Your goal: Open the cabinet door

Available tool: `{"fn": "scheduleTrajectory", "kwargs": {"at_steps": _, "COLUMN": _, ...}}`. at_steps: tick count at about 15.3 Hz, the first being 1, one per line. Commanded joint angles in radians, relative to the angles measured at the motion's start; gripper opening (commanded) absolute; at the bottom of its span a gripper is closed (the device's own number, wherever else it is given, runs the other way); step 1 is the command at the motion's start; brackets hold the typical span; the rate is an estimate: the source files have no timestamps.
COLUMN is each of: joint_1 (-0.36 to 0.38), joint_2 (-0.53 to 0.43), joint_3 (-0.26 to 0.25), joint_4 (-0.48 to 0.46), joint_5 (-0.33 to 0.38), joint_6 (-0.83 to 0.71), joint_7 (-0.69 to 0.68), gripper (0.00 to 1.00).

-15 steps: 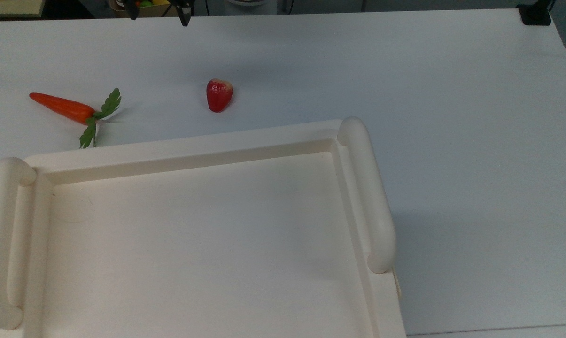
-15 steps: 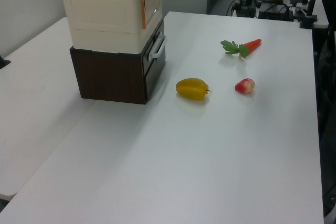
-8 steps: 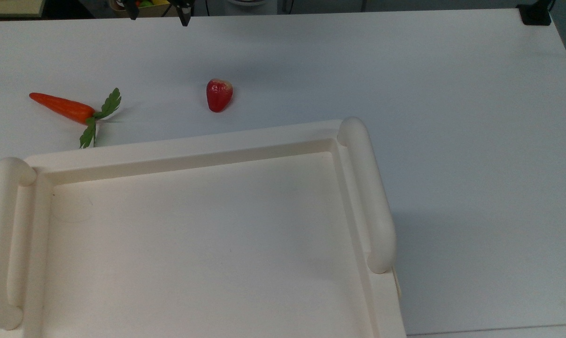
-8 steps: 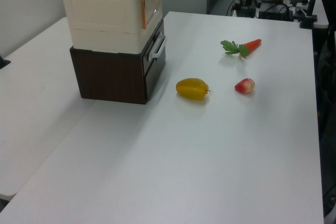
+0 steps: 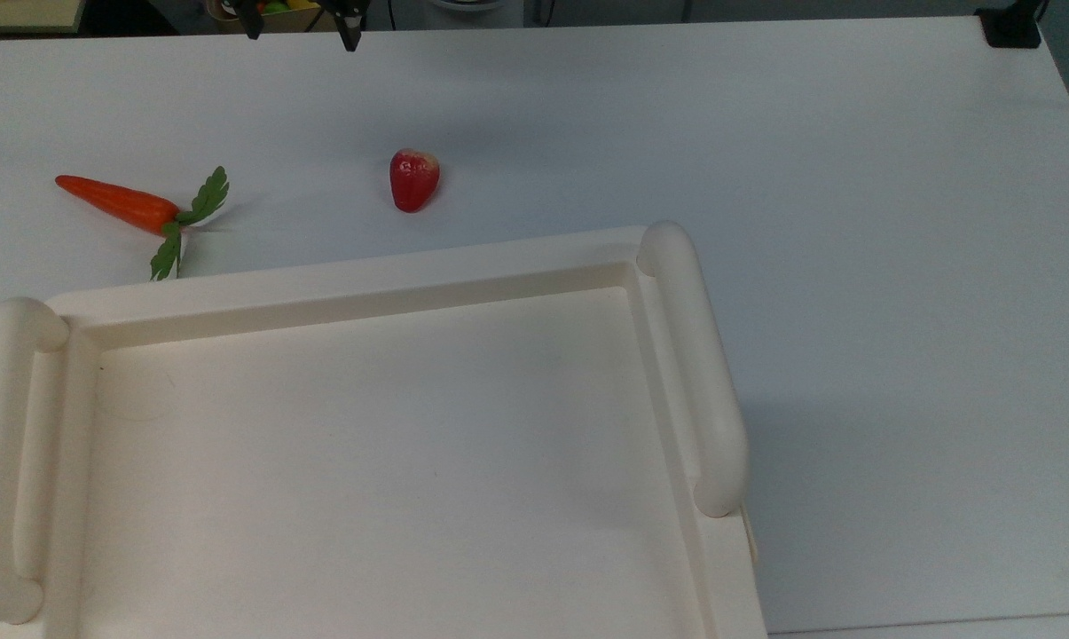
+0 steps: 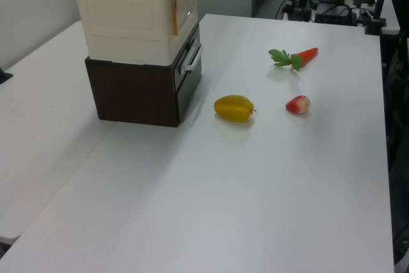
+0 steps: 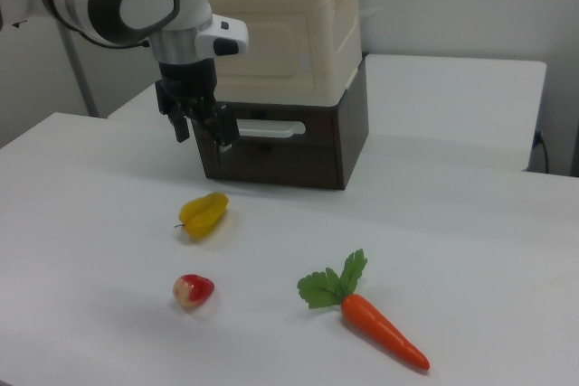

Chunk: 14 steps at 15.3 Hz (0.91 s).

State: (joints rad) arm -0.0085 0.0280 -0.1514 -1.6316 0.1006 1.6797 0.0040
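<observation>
Since the tool [image 7: 204, 131] hangs empty w/ fingers apart, the cabinet door [image 7: 271, 42] sits behind and above it; its handle is probably hidden by the arm. Risk: grabbing the drawer handle [image 7: 270, 128] just beside it, or clipping the yellow fruit [image 7: 204, 214] below on the counter [image 7: 452, 250].

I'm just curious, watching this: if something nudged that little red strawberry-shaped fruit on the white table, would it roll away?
The small glossy red strawberry-shaped fruit would probably wobble or roll in a curve, since it looks rounded at one end and tapered at the other. Its shiny skin suggests hard plastic, so likely light, stiff and a bit slippery. It lies apart from the orange carrot with green leaves, so nothing would stop it.
</observation>
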Motion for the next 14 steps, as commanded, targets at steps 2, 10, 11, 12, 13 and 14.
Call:
{"fn": "scheduleTrajectory", "kwargs": {"at_steps": 2, "joint_1": 0.013, "joint_2": 0.026, "joint_3": 0.003, "joint_4": 0.013, "joint_5": 0.022, "joint_6": 0.017, "joint_7": -0.053, "gripper": 1.0}}
{"fn": "scheduleTrajectory", "kwargs": {"at_steps": 10, "joint_1": 0.094, "joint_2": 0.101, "joint_3": 0.027, "joint_4": 0.032, "joint_5": 0.125, "joint_6": 0.379, "joint_7": -0.105, "gripper": 1.0}}
{"fn": "scheduleTrajectory", "kwargs": {"at_steps": 11, "joint_1": 0.11, "joint_2": 0.11, "joint_3": 0.035, "joint_4": 0.033, "joint_5": 0.126, "joint_6": 0.45, "joint_7": -0.104, "gripper": 1.0}}
{"fn": "scheduleTrajectory", "kwargs": {"at_steps": 12, "joint_1": 0.119, "joint_2": 0.128, "joint_3": 0.045, "joint_4": 0.032, "joint_5": 0.126, "joint_6": 0.525, "joint_7": -0.098, "gripper": 1.0}}
{"fn": "scheduleTrajectory", "kwargs": {"at_steps": 13, "joint_1": 0.13, "joint_2": 0.142, "joint_3": 0.059, "joint_4": 0.033, "joint_5": 0.129, "joint_6": 0.596, "joint_7": -0.078, "gripper": 1.0}}
{"fn": "scheduleTrajectory", "kwargs": {"at_steps": 14, "joint_1": 0.136, "joint_2": 0.154, "joint_3": 0.07, "joint_4": 0.033, "joint_5": 0.128, "joint_6": 0.662, "joint_7": -0.058, "gripper": 1.0}}
